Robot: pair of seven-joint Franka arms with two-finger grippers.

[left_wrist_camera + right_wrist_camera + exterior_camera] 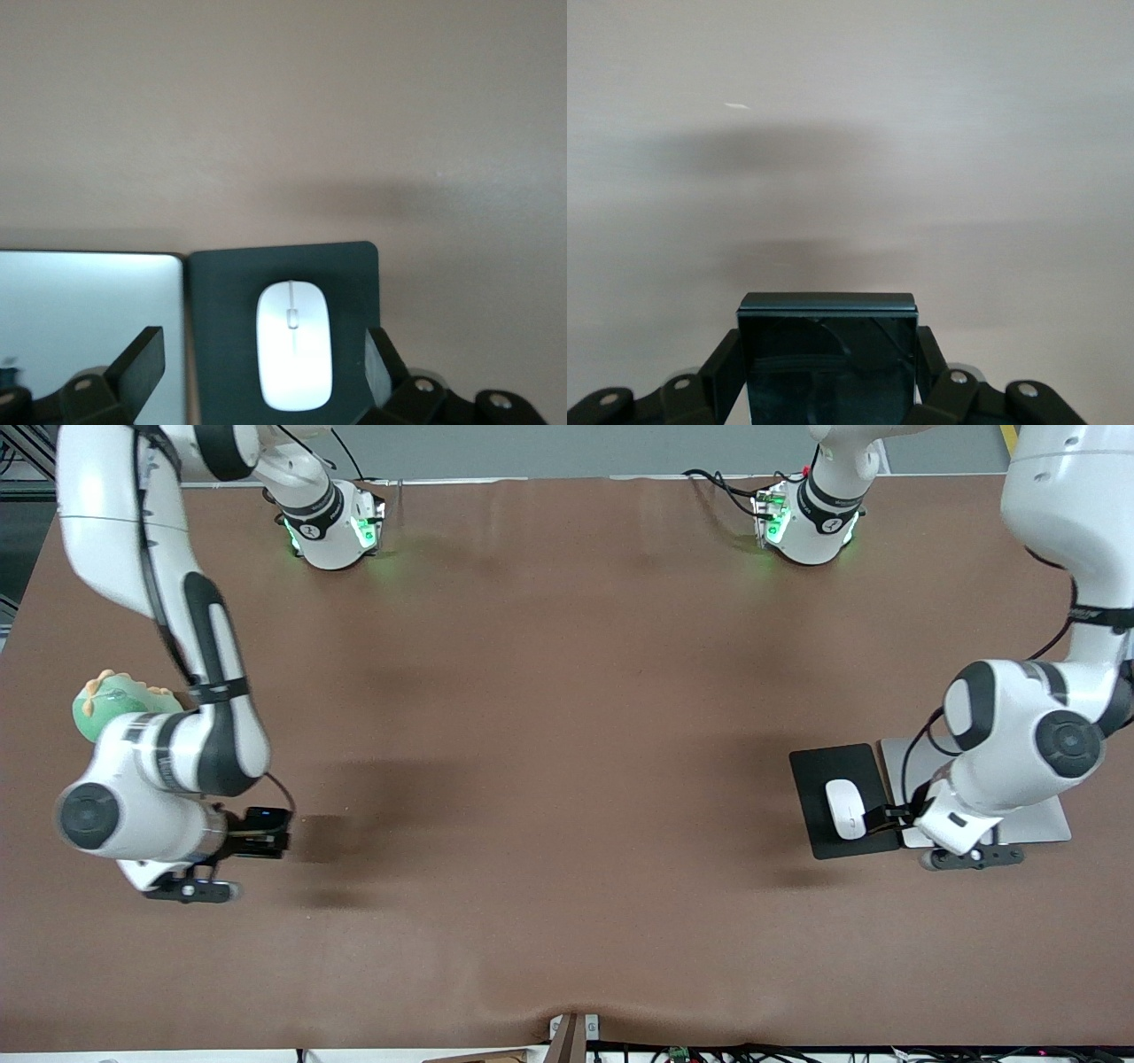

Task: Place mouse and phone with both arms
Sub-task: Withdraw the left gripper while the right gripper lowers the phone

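Observation:
The white mouse lies on a dark pad toward the left arm's end of the table. My left gripper hangs open some way above it, its fingers standing wide without touching it. The black glossy phone sits between the fingers of my right gripper, which is shut on it. That gripper holds it a little above the bare table at the right arm's end, where its shadow falls.
A silver laptop-like slab lies beside the dark pad, partly under the left arm. A green plush toy sits by the right arm's elbow. The brown table cover stretches between the two arms.

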